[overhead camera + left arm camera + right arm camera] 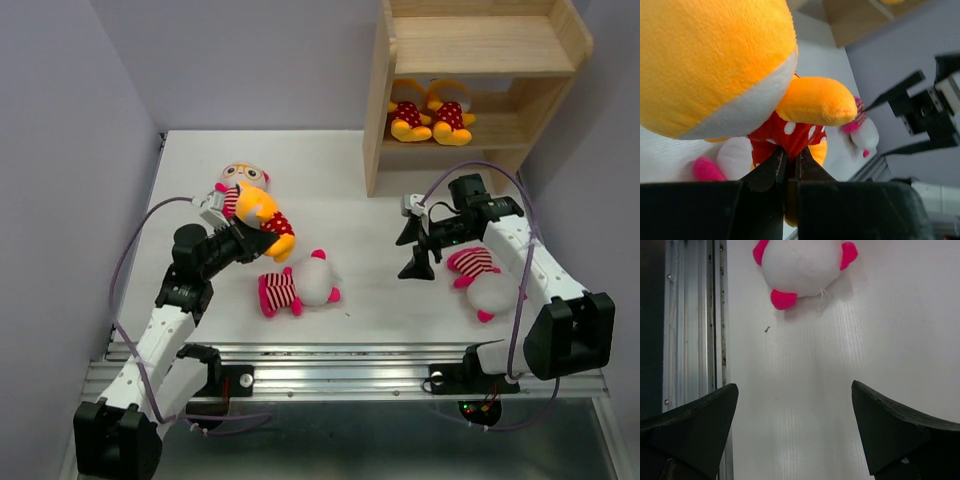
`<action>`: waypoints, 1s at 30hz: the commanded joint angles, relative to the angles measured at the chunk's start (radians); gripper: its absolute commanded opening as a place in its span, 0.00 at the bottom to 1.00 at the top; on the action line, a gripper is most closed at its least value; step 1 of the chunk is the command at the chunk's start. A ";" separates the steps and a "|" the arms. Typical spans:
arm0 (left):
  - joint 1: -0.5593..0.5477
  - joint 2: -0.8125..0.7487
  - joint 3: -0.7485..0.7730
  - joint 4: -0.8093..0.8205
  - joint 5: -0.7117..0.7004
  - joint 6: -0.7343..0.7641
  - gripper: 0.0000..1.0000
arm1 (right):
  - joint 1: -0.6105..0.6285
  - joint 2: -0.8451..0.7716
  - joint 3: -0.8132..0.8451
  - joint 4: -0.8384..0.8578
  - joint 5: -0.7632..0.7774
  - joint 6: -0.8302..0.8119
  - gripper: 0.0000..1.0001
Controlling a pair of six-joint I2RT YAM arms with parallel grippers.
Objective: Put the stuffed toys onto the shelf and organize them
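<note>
Jaws of the left gripper [789,161] are pinched shut on a yellow doll's [715,60] red dotted outfit. The right gripper [795,390] gapes wide and empty above the table [805,350], with a striped white doll [480,278] beside it. Beyond, two yellow dolls [430,118] sit on the lower tier of the shelf [378,110].

Top camera looks down from above and behind the arm bases, whole table [330,170] and shelf [480,45] in shot. Left wrist view sits tight against a yellow toy [715,60], facing the right arm [930,110]; right wrist view looks down close over the table, sharing the middle white toy [802,265] with overhead
</note>
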 commanded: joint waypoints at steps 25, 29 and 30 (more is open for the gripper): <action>-0.500 0.383 0.190 0.440 0.103 0.103 0.00 | 0.356 0.020 -0.053 0.936 0.294 1.514 0.86; -0.501 0.385 0.193 0.449 0.103 0.099 0.00 | 0.356 0.044 -0.061 0.949 0.264 1.514 0.53; -0.501 0.388 0.193 0.451 0.103 0.096 0.00 | 0.356 0.046 -0.064 0.953 0.260 1.515 0.46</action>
